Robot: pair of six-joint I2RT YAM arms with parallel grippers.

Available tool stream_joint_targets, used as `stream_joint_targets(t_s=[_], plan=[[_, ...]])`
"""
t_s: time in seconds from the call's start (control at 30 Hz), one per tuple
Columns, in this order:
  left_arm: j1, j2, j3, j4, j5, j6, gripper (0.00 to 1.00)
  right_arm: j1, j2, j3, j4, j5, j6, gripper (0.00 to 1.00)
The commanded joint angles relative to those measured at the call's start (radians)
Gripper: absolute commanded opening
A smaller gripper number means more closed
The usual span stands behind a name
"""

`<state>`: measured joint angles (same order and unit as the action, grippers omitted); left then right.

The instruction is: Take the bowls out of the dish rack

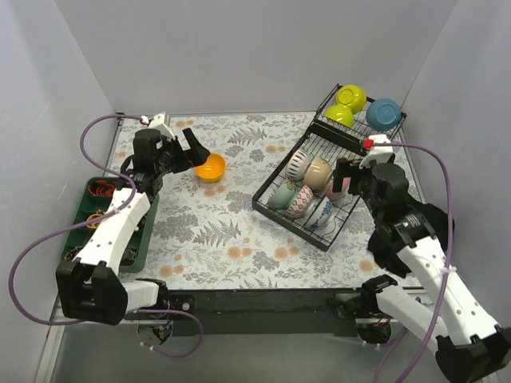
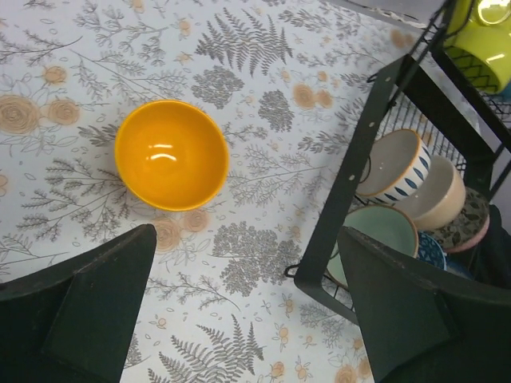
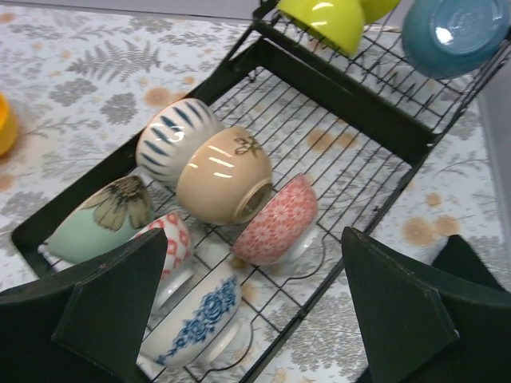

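Top external: dish rack (image 1: pixel 279 169) runs diagonally; left gripper (image 1: pixel 194 148), right gripper (image 1: pixel 345 179) agape, empty.

The orange bowl (image 2: pixel 171 154) sits upright on the floral cloth (image 2: pixel 263 96). Right of it stands the rack (image 2: pixel 345 199) holding tilted bowls (image 2: pixel 395 166); left of it, the left gripper (image 2: pixel 246 239) gapes wide.
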<state>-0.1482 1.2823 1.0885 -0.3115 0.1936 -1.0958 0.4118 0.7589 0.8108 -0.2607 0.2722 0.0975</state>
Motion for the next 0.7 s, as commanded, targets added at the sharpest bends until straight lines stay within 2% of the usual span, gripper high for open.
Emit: stream_joint_targets(t_s=[0.0,0.13,0.27,0.4,0.67], plan=[[-0.027,-0.133,-0.108,0.104,0.046,0.033,0.98,-0.01,0.139,0.137,0.034,0.189,-0.125,0.99],[-0.063,-0.207,-0.159,0.135,0.043,0.048,0.98,-0.042,0.275,0.232,0.086,0.211,-0.228,0.99],[-0.086,-0.248,-0.171,0.15,0.018,0.073,0.98,-0.094,0.416,0.332,0.15,0.116,-0.343,0.99],[-0.105,-0.261,-0.183,0.152,-0.016,0.089,0.98,-0.204,0.592,0.451,0.198,-0.089,-0.369,0.99],[-0.119,-0.247,-0.19,0.161,-0.02,0.096,0.98,-0.343,0.834,0.557,0.32,-0.413,-0.463,0.99]])
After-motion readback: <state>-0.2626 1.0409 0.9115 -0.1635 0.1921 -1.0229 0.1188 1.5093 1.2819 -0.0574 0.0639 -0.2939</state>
